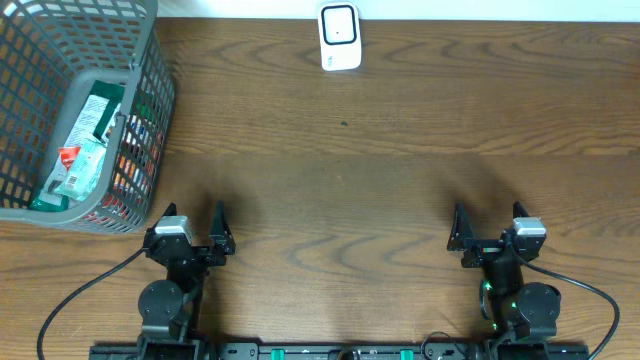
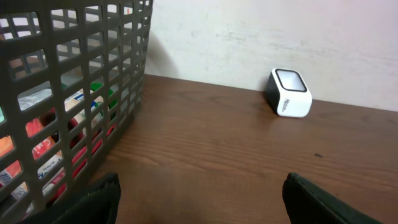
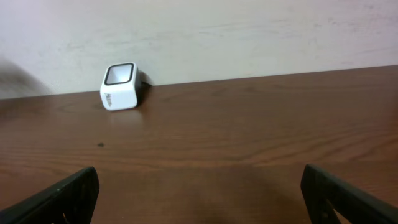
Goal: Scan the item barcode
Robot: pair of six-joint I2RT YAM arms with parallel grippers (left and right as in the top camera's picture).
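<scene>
Several packaged items [image 1: 88,135] lie in a grey mesh basket [image 1: 156,105] at the table's left; through its wall [image 2: 74,68] the left wrist view shows red, white and green packs [image 2: 46,158]. A white barcode scanner [image 1: 339,37] with a dark window stands at the table's back edge, also seen as the scanner [image 2: 290,92] and the scanner [image 3: 119,86] in the wrist views. My left gripper [image 1: 193,222] [image 2: 202,186] is open and empty near the front edge, just right of the basket. My right gripper [image 1: 488,228] [image 3: 199,180] is open and empty at the front right.
Brown wooden table [image 1: 340,190] with a pale wall behind it. A black cable [image 1: 85,290] runs off from the left gripper and another cable [image 1: 590,290] from the right gripper.
</scene>
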